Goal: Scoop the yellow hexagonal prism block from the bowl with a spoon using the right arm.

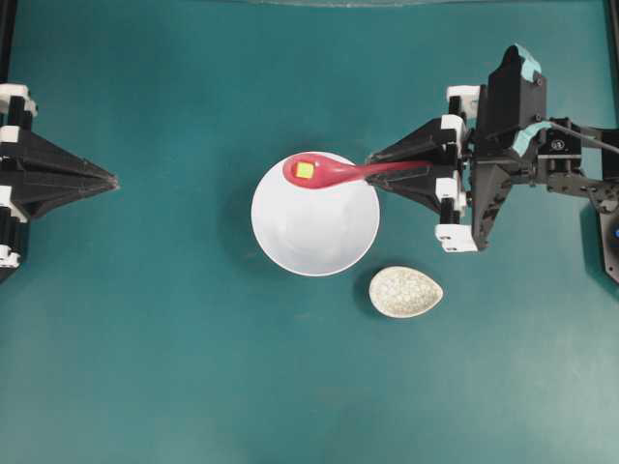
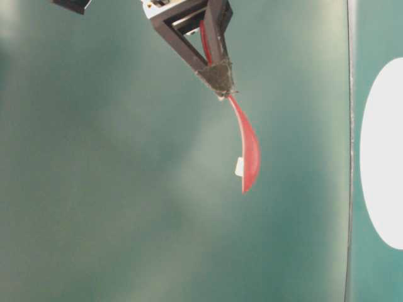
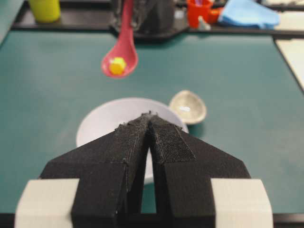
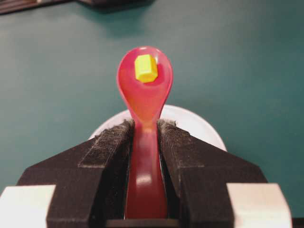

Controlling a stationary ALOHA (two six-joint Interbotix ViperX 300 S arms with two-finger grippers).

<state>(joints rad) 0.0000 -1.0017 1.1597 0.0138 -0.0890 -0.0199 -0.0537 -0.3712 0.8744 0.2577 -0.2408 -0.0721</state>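
Note:
The red-pink spoon point(image 1: 338, 172) is held level above the far rim of the white bowl point(image 1: 314, 237), its scoop pointing left. The tiny yellow hexagonal prism block point(image 1: 305, 171) lies in the scoop, as the right wrist view also shows: block point(image 4: 146, 68), spoon point(image 4: 145, 104), bowl point(image 4: 199, 126) below. My right gripper point(image 1: 375, 170) is shut on the spoon's handle, and its pads press both sides in the right wrist view point(image 4: 145, 124). My left gripper point(image 1: 114, 180) rests at the left edge, shut and empty, pointing toward the bowl point(image 3: 104, 118).
A small speckled grey oval dish point(image 1: 405, 291) sits just right of the bowl's near side. Beyond the table's far end, the left wrist view shows a yellow cup point(image 3: 45, 9), an orange-red cup point(image 3: 199, 12) and a blue cloth point(image 3: 249, 14).

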